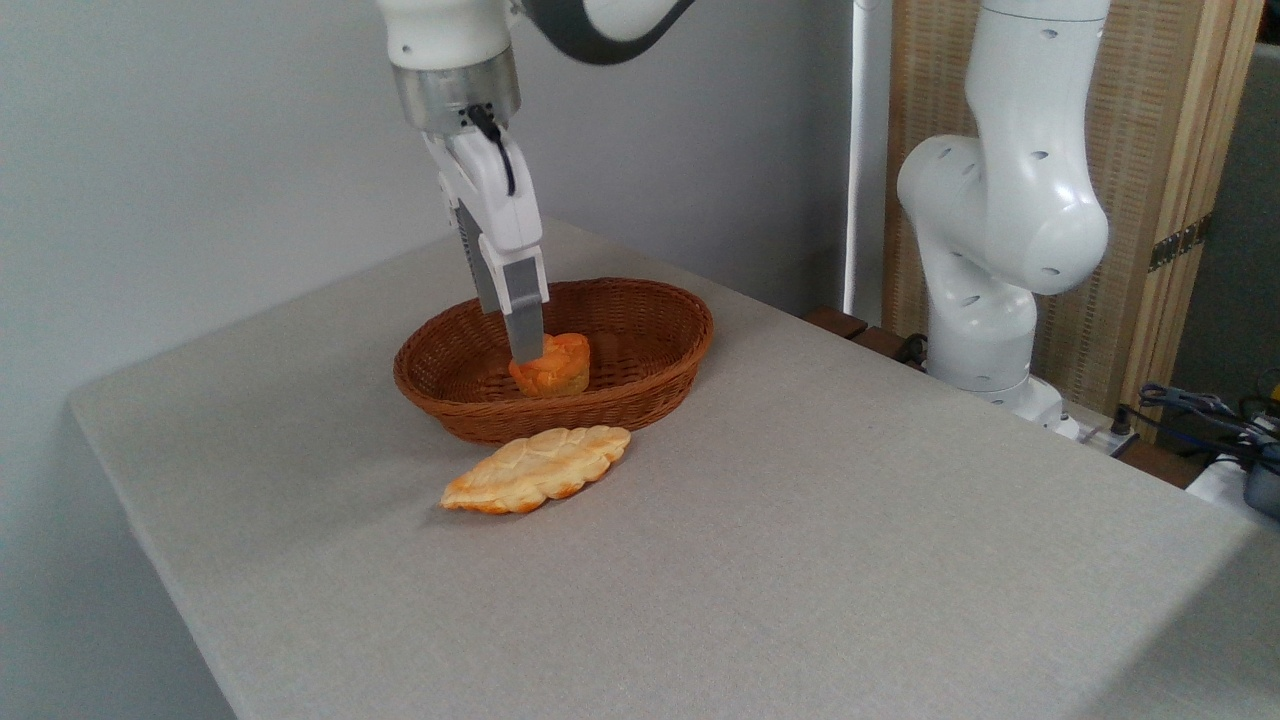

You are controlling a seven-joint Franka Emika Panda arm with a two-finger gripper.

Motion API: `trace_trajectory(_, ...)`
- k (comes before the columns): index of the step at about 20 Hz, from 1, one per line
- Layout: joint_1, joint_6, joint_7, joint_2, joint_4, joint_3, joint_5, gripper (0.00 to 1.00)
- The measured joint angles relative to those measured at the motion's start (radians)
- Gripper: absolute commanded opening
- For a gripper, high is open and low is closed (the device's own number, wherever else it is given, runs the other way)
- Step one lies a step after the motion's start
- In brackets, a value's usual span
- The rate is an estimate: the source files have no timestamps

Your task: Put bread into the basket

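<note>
Apparently tool (527, 352) hovers over bread (556, 370) inside basket (660, 305)

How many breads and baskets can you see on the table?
Orange bun, in the basket: 1
Pale braided loaf, on the table in front of the basket: 1
Wicker basket: 1
Total: 3

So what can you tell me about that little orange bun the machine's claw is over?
The bread is a small, chunky, deep-orange bun with a glossy, knotted top and a paler golden side. It sits upright inside the woven brown basket, toward its middle, low enough that the near rim hides its base. The gripper reaches down above it; one grey finger overlaps its left side in view. The gripper is open, so the bun is not clamped.
</note>
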Motion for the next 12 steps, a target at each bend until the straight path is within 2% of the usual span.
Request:
trace_trajectory(6,0.003,0.0,0.0,0.0,0.057,0.122,0.06,1.0)
trace_trajectory(8,0.003,0.0,0.0,0.0,0.068,0.155,0.065,1.0)
trace_trajectory(12,0.003,0.0,-0.013,0.0,0.078,0.172,0.085,1.0)
